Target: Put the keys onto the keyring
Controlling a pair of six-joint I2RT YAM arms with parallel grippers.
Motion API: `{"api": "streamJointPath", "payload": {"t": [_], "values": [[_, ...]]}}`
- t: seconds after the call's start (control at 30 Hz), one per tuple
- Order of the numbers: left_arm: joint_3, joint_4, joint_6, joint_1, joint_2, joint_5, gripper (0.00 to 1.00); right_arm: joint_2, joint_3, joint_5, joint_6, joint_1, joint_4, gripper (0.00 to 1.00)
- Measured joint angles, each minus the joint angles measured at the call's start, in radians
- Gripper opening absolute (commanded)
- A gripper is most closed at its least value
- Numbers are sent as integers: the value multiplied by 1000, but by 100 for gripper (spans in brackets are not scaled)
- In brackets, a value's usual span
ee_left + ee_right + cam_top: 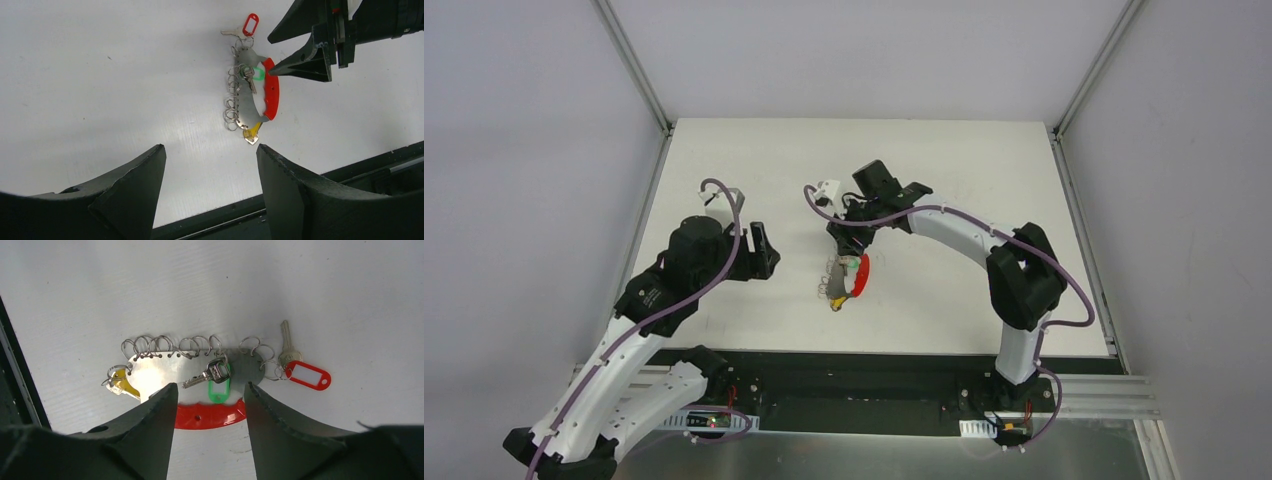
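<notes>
The keyring (852,275) lies flat on the white table, an oval with a grey metal half (165,370) and a red half (210,415), with silver wire rings (150,345) along the grey edge. A green-tagged key (218,387) lies across its middle. A red-tagged key (307,375) hangs at one end and a yellow-tagged key (122,382) at the other. My right gripper (210,386) is open and empty, low over the red half, its fingers either side of the green tag. My left gripper (210,147) is open and empty, to the left of the keyring (245,100) and clear of it.
The table's black front strip (874,365) runs just behind the arm bases. Aluminium frame posts (634,65) rise at the back corners, with grey walls on both sides. My right gripper's fingers (305,60) show in the left wrist view beside the red half.
</notes>
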Motion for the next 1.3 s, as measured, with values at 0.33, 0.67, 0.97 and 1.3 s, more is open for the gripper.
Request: {"api": "streamJointPath", "payload": {"t": [0.33, 0.67, 0.97, 1.3], "values": [[29, 26, 84, 36, 240, 212, 64, -65, -162, -8, 31, -17, -23, 54], [153, 85, 258, 36, 621, 433, 58, -661, -457, 51, 350, -20, 54, 52], [207, 157, 459, 36, 803, 545, 46, -1031, -600, 15, 613, -13, 121, 50], [237, 208, 727, 36, 1001, 613, 44, -1180, -720, -37, 779, 12, 156, 50]]}}
